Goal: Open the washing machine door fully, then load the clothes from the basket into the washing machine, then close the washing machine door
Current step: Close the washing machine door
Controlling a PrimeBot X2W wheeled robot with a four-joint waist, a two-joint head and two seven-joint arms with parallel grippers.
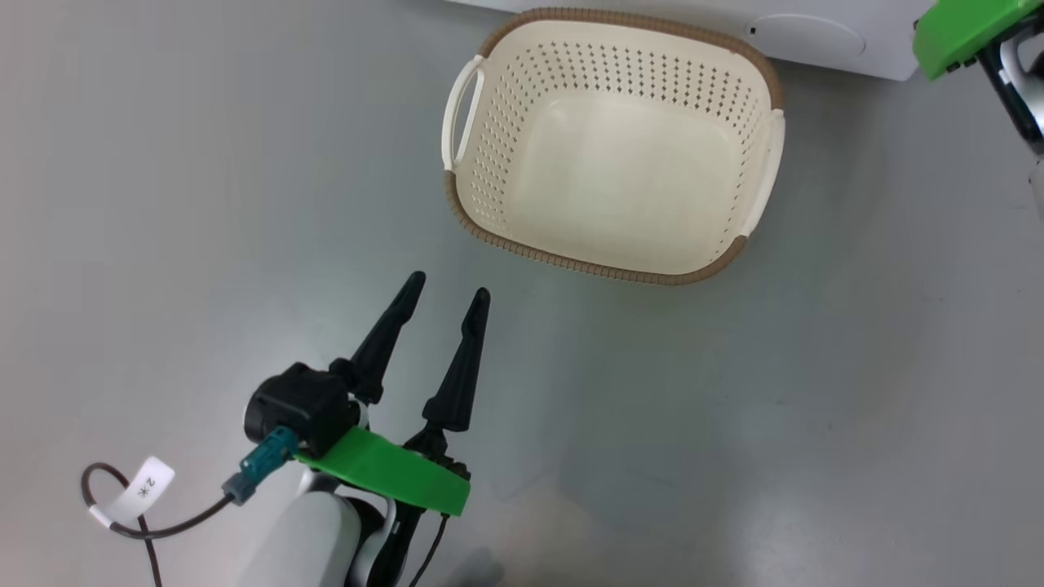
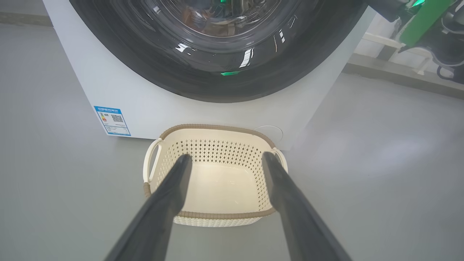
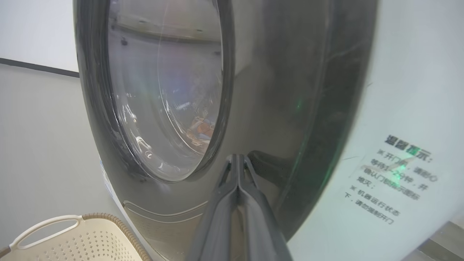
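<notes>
Where the grey floor [image 1: 204, 204] meets the washing machine [image 2: 152, 108], we see a smooth, faintly glossy surface with soft patches of light on it. Beside the machine a white wall [image 3: 32, 29] ends in a dark strip [image 3: 36, 67] at floor level. The machine is a big white box. Its door [image 3: 290, 90], a wide glossy black ring around a bulging glass window [image 3: 163, 90], lies flat against the machine's front as far as we can tell. Just in front of the machine's base the basket [image 2: 217, 127] stands upright on the floor, cream, perforated and brown-rimmed, showing us its plain bottom. Our left gripper [image 1: 449, 287] hangs above the floor on the far side of the basket from the machine, its two dark fingers spread wide with nothing held. Our right gripper [image 3: 237, 156] is up at the machine's front, fingers pressed together on nothing, the tips at the door's black ring beside the window; we cannot tell whether they touch it. Behind the door glass, inside the machine, the clothes [image 3: 203, 127] show as a small orange-brown and pale patch, too blurred for detail. Low on the machine's front sit a blue label [image 2: 112, 120] and a round cap [image 2: 269, 132], and beside the door a printed notice [image 3: 398, 174].
</notes>
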